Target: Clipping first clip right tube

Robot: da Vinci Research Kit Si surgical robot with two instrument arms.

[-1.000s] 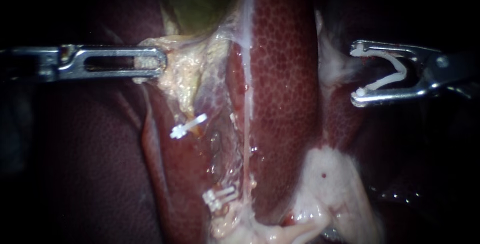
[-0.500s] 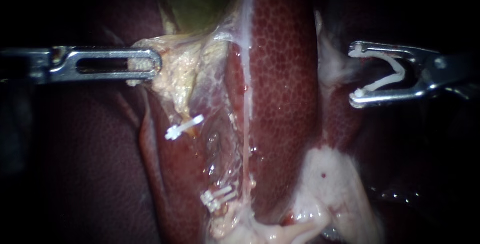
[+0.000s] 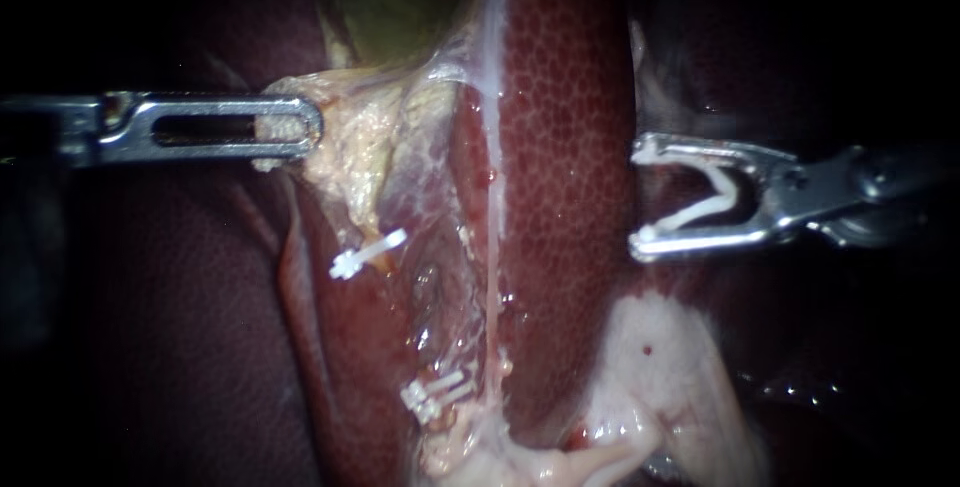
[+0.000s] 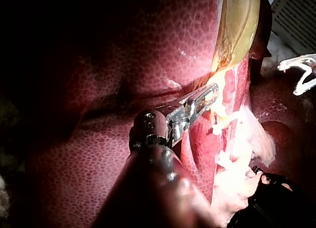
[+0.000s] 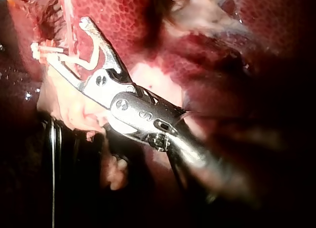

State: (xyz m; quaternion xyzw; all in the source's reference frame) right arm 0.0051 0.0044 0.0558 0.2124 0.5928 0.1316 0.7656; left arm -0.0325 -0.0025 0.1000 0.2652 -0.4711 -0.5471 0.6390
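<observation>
right tool (image 3: pixel 642 197) cradles open clip (image 3: pixel 690 218) over liver (image 3: pixel 560 147); left tool (image 3: pixel 305 129) grips pale tissue (image 3: pixel 355 142)

The light falls in a narrow pool on the middle of the scene, and all around it sinks into near black. Off in one corner a pale grey slatted panel (image 4: pixel 296 13) catches some brightness. Lower down, dark glossy cables (image 5: pixel 53 154) stand in shadow, with a thin pale wire (image 5: pixel 53 198) running along them.
</observation>
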